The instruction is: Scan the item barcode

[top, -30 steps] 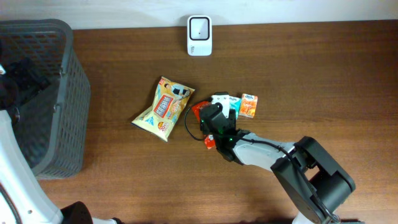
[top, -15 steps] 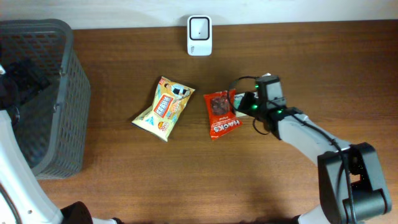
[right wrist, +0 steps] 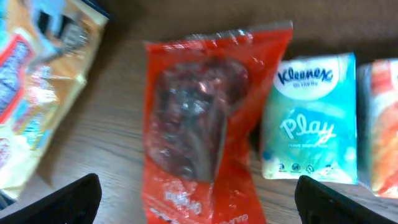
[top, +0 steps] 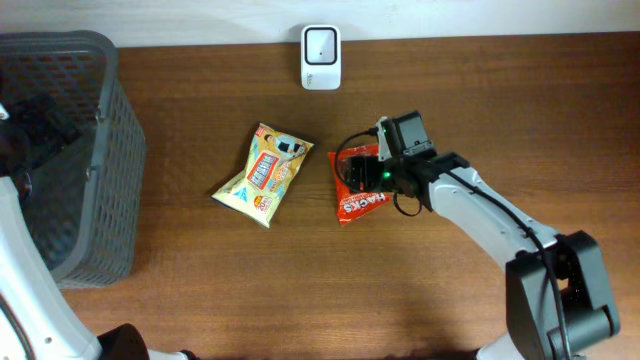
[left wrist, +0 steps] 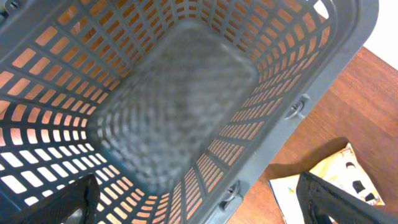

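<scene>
Pincer of right arm (right wrist: pixel 198 194) released, spread wide above red snack packet (right wrist: pixel 205 124); forearm (top: pixel 482 216) diagonal across table (top: pixel 200 285).

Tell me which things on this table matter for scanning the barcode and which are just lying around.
For the job, likely:
red snack bag, under the open right gripper
white scanner

Lying about:
yellow snack bag
Kleenex pack
orange pack
grey basket
</scene>
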Action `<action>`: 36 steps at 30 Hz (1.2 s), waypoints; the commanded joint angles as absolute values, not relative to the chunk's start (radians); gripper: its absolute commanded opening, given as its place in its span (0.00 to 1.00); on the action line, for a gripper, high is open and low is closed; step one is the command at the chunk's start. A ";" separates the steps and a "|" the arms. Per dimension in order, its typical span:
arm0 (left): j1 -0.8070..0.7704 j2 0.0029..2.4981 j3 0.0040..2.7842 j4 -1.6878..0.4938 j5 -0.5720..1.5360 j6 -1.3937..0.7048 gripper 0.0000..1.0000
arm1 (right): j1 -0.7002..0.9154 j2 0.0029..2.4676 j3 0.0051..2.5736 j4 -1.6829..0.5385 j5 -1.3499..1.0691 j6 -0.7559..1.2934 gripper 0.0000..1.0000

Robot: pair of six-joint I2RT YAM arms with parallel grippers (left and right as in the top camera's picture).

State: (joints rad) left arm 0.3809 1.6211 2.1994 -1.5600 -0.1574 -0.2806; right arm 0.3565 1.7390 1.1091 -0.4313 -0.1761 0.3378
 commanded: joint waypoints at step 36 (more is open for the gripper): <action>0.383 1.617 2.207 -1.558 -0.157 -0.287 0.99 | 0.263 1.852 1.234 0.007 -1.240 0.844 0.04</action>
